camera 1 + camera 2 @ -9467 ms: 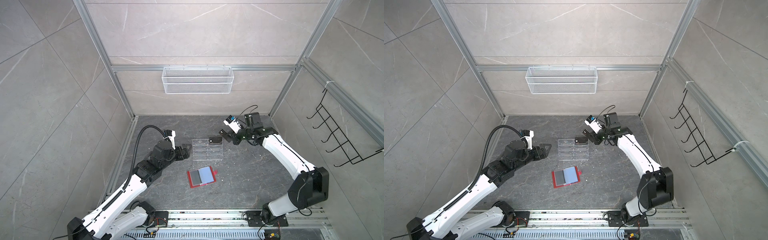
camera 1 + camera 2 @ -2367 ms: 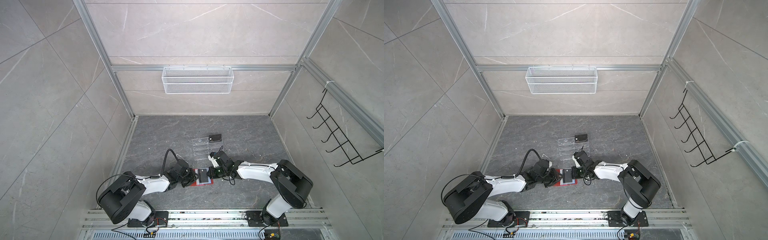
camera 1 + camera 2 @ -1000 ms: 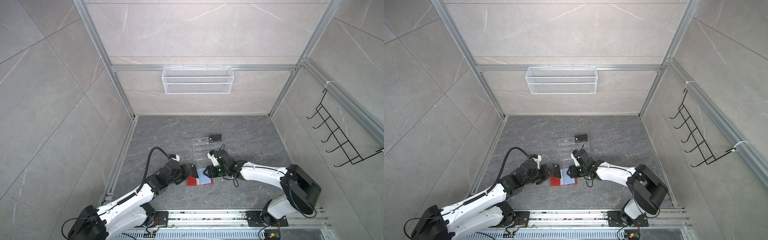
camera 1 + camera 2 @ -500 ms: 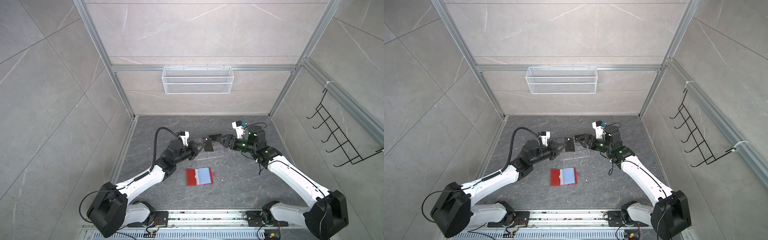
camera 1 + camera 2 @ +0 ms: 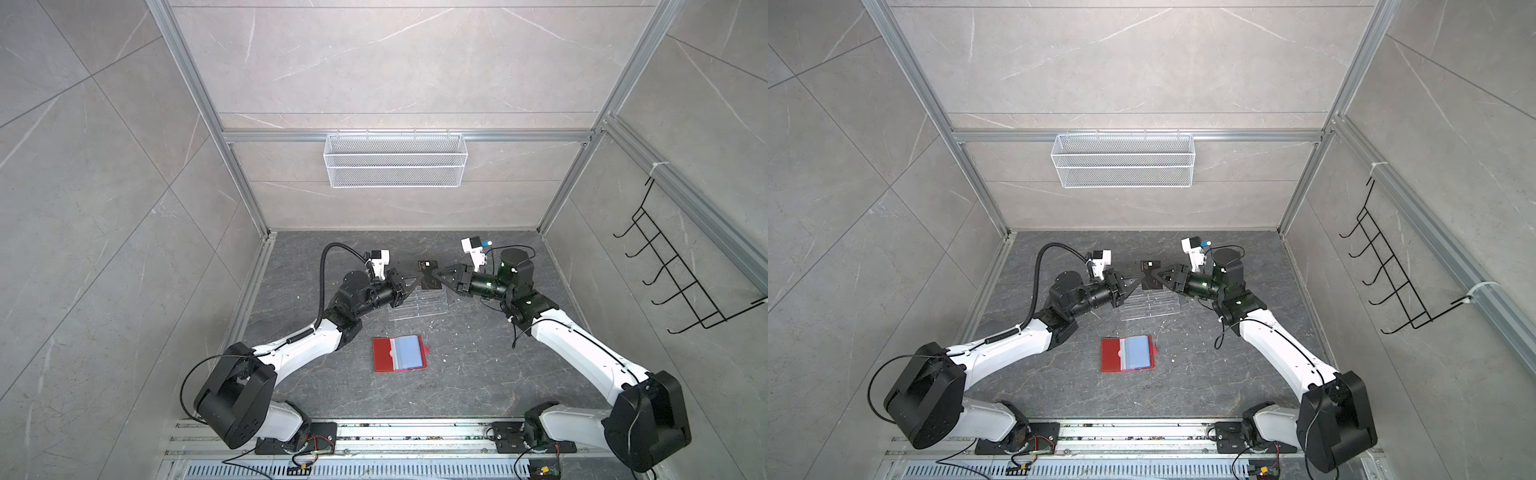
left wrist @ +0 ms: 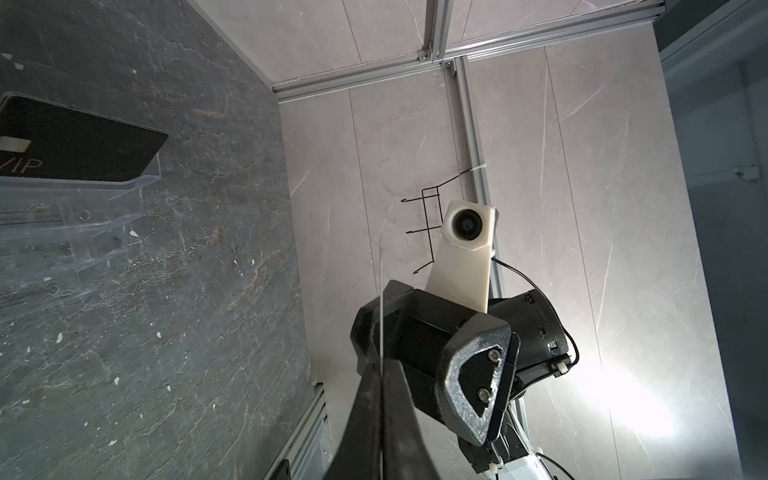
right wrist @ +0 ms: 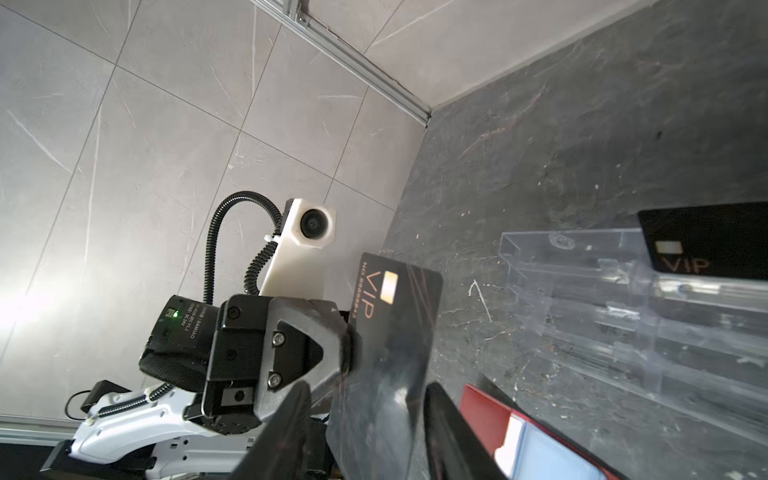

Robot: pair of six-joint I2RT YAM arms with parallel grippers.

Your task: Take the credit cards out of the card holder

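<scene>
Grey tiled walls [image 5: 395,62] with aluminium rails [image 5: 399,136]; a white wire basket [image 5: 395,166] on the back wall, a black hook rack [image 5: 681,272] right of it, dark stone floor [image 5: 469,374] below.

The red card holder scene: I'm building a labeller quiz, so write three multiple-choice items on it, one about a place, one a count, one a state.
1. Where is the flat red booklet card holder? A. Open on the dark tabletop, apart from the clear acrylic tiered rack. B. On that rack's top tier. C. Standing closed on edge.
2. How many black plastic VIP cards show in the right wrist view? A. One. B. Two. C. Four.
3. The left gripper is: A. Open, empty. B. Shut on the card holder. C. Shut on a VIP card.
Answers: A, it lies spread flat in both top views; B, the held card plus the racked card; C, it pinches the held card's edge.
</scene>
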